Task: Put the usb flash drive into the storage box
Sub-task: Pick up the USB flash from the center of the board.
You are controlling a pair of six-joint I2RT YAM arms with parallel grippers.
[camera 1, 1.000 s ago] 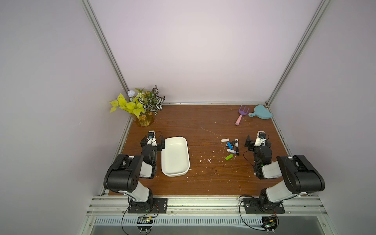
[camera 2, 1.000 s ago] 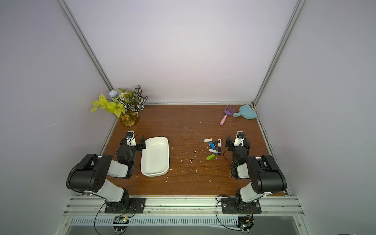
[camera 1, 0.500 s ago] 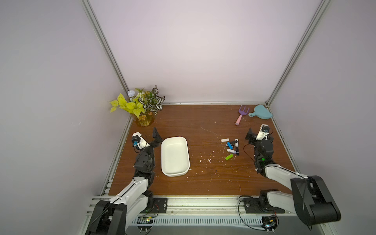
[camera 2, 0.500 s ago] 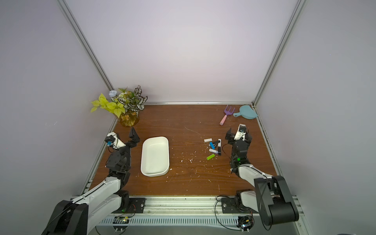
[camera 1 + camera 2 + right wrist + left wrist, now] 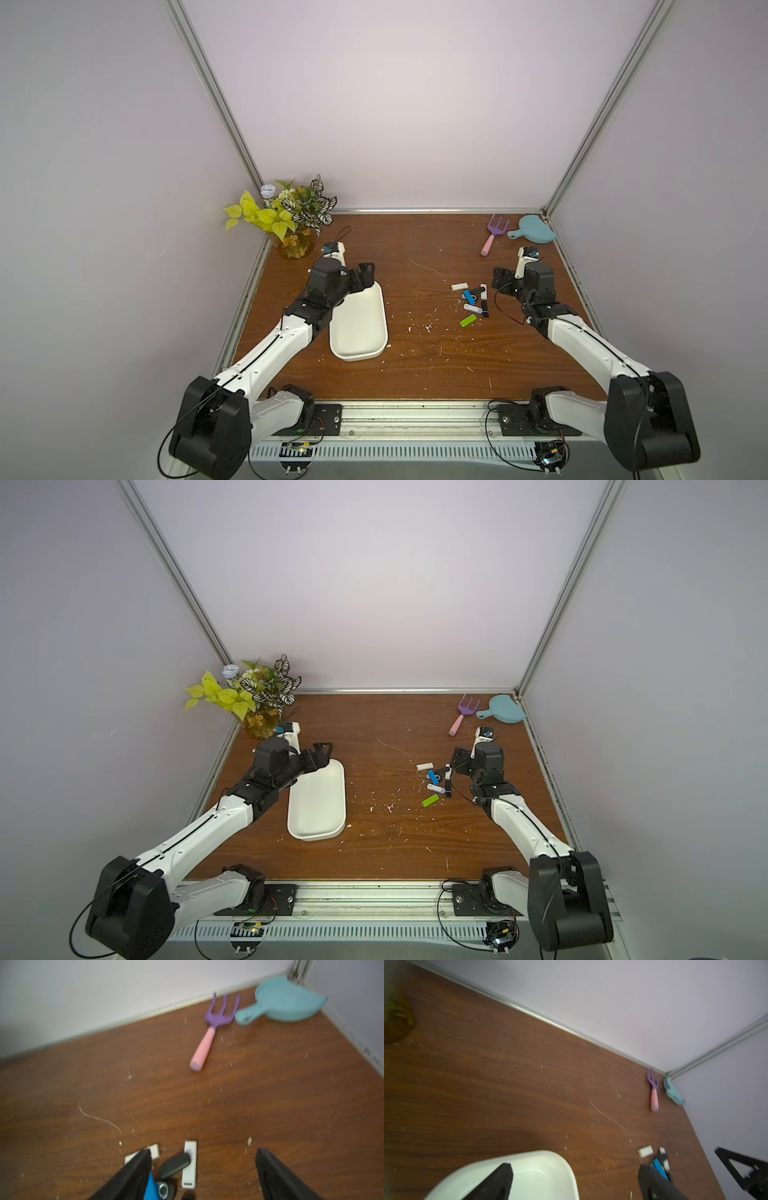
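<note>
Both top views showed the left gripper spread wide over the storage box's 12 o'clock end; flash drives lay clustered at its 3 o'clock, the right gripper spread, empty, just beside them.

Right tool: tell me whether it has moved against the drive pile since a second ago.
Yes. The right tool has lifted out of its folded pose and now hangs open at the right edge of the pile of flash drives, which has stayed put.
</note>
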